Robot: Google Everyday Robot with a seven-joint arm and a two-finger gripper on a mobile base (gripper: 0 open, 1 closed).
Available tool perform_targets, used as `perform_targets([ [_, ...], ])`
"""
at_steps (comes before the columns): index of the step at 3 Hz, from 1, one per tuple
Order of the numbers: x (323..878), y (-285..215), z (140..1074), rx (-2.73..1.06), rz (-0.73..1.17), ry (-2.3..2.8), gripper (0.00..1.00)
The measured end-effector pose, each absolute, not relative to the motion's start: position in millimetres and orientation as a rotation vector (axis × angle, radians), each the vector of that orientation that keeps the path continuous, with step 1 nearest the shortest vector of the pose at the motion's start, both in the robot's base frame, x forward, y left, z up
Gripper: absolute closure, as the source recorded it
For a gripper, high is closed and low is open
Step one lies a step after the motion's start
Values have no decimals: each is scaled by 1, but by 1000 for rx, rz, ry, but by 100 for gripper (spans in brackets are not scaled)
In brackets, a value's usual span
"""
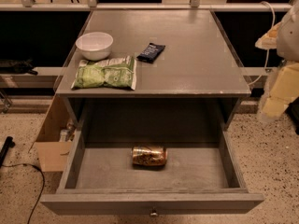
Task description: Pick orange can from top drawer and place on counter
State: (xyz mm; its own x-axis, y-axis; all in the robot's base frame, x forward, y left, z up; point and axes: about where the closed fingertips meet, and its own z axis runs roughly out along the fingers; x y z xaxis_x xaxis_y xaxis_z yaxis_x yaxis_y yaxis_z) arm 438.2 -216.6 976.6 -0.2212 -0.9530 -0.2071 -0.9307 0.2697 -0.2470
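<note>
The orange can (149, 156) lies on its side on the floor of the open top drawer (152, 201), near the middle and a little toward the back. The drawer is pulled fully out, and its round knob (153, 213) is at front centre. The grey counter (187, 55) is the cabinet's top, above and behind the drawer. My gripper (274, 101) hangs at the right edge of the view, beside the counter's front right corner. It is well above and to the right of the can and touches nothing.
On the counter's left part stand a white bowl (94, 45), a green snack bag (105, 73) and a dark blue snack bar (151, 52). A cardboard box (52, 148) sits on the floor to the left of the drawer. A black cable (32, 190) lies on the floor.
</note>
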Motion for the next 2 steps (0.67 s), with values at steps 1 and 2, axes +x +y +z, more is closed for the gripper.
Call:
perform_targets([
  [1,437,-215,975,-1721,-87,2227,0],
  [2,433,-209,964,-1703,-17,2203,0],
])
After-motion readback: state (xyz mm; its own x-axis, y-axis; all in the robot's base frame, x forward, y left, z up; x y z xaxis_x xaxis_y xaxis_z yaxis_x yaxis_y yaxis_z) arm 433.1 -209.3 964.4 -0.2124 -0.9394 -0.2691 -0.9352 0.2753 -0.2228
